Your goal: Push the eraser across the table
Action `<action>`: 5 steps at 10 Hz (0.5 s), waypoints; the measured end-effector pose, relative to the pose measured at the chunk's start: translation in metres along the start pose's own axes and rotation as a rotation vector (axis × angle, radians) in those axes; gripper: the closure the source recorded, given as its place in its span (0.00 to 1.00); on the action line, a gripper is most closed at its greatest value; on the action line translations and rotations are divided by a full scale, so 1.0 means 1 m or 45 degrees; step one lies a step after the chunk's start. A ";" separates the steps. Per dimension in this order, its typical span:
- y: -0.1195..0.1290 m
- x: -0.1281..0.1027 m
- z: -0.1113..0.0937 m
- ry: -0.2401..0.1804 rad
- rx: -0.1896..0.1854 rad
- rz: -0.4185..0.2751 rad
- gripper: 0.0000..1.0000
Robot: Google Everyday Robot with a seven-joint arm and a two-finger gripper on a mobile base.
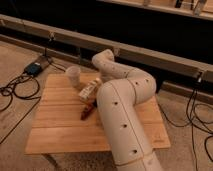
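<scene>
Grey concrete floor spreads under a small wooden worktop (60, 135) of honey-coloured planks, with a long metal rail (150, 52) running behind it and dark space beyond. Black cables (12, 92) snake over the floor on the left, near a small blue-black device (34, 68), and more cables (197, 112) hang and loop on the right.

From where I stand the robot's thick white arm (122, 120) dominates the scene. It rises from the near edge, bends at an elbow over the right half of the worktop and then reaches back and leftward toward the middle of the far side. The hand (96, 80) at its end sits low over the far middle of the worktop, mostly hidden behind the wrist, so I cannot tell how it is set or whether it has hold of anything.

Just beside the hand lies a white-and-tan box (88, 91), tilted diagonally. A slim reddish-brown piece (88, 109) lies nearer to me, touching or almost touching the arm's side. A pale cup (74, 76) stands upright near the far edge, left of the hand.

I cannot pick out the eraser anywhere; it may be behind the arm or hand.
</scene>
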 end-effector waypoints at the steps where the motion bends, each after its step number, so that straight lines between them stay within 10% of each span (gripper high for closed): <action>1: 0.005 0.007 -0.001 0.000 -0.004 -0.004 0.35; 5: 0.025 0.028 -0.008 -0.010 -0.019 -0.028 0.35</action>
